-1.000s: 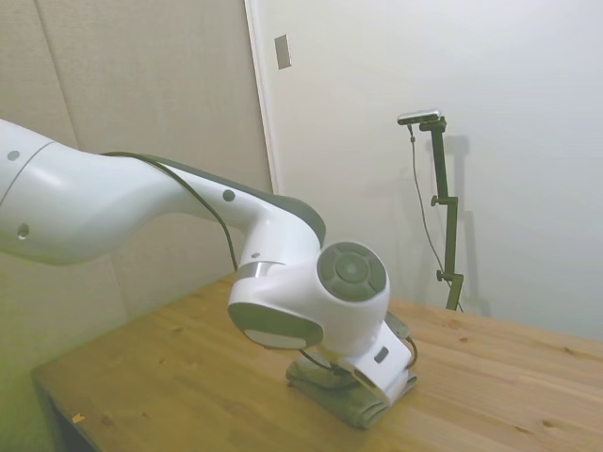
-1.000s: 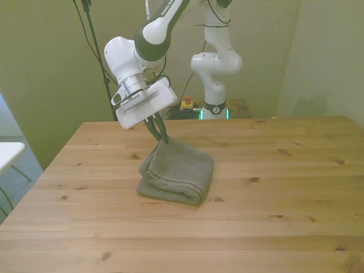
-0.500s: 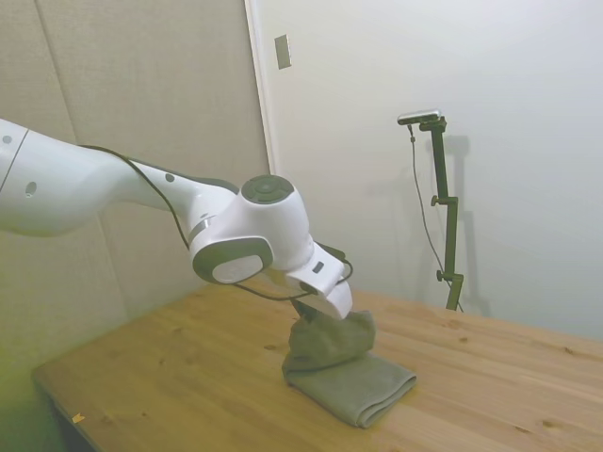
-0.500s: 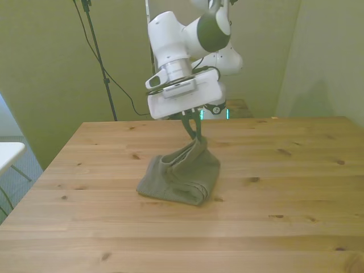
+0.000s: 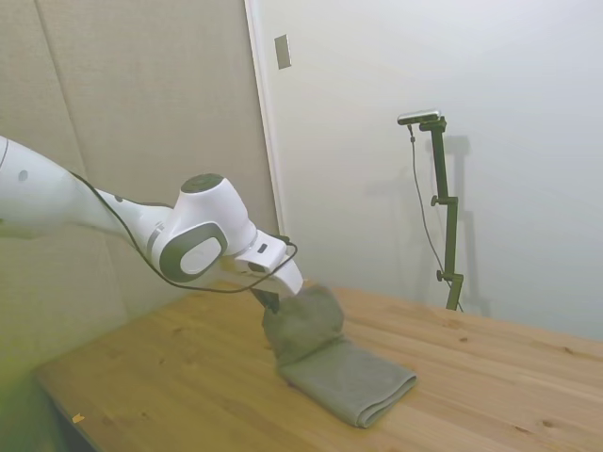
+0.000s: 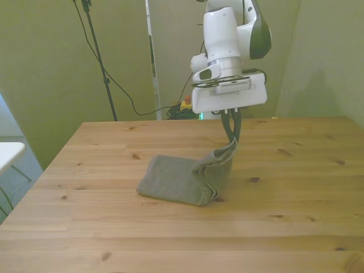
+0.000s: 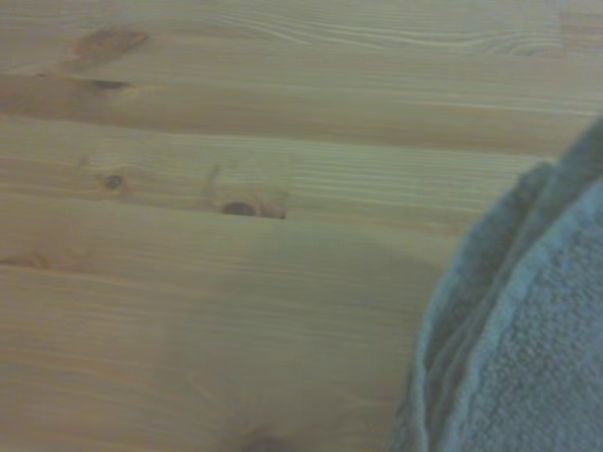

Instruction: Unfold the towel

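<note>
The towel (image 6: 181, 179) lay near the middle of the worktop (image 6: 284, 227), most of it flat in thick folds, while one corner at the front view's right was held up off the wood by the gripper (image 6: 231, 138). The jaws were seen closed on that raised corner – a thin pinch of cloth between them. The cloth was judged soft, limp and light: it sagged from the pinch and kept no shape, and the terry pile looked grippy rather than slick. A single top layer at a corner or hem was judged the best place to be taken, since a thicker bite would have carried the whole stack along. The worktop was of bare, knotted planks – level, with open wood on every side. Plain pale walls stood behind, with a cable hanging at the far left.
</note>
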Controlling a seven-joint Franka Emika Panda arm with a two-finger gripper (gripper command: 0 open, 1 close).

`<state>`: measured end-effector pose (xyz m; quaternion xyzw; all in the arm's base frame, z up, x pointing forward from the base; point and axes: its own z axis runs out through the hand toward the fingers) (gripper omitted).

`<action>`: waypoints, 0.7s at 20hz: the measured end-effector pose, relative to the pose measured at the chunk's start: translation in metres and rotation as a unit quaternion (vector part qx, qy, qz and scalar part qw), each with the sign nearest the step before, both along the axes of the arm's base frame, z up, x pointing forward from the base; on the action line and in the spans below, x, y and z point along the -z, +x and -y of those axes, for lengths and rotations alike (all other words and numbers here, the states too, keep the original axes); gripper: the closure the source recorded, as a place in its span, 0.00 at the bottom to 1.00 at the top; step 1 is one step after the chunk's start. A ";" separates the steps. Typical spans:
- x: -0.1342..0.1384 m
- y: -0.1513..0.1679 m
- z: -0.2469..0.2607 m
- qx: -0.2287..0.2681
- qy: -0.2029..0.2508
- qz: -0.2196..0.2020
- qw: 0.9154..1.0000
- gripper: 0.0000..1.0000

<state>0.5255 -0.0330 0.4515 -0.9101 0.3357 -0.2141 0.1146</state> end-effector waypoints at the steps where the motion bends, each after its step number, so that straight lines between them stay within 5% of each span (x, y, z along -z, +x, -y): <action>1: 0.002 -0.001 -0.005 0.002 -0.005 0.005 1.000 1.00; 3: 0.009 -0.003 -0.014 0.004 -0.009 0.012 1.000 1.00; 4: 0.012 -0.005 -0.018 0.005 -0.011 0.013 1.000 0.00; 14: 0.027 -0.012 -0.028 0.015 -0.016 0.009 1.000 0.00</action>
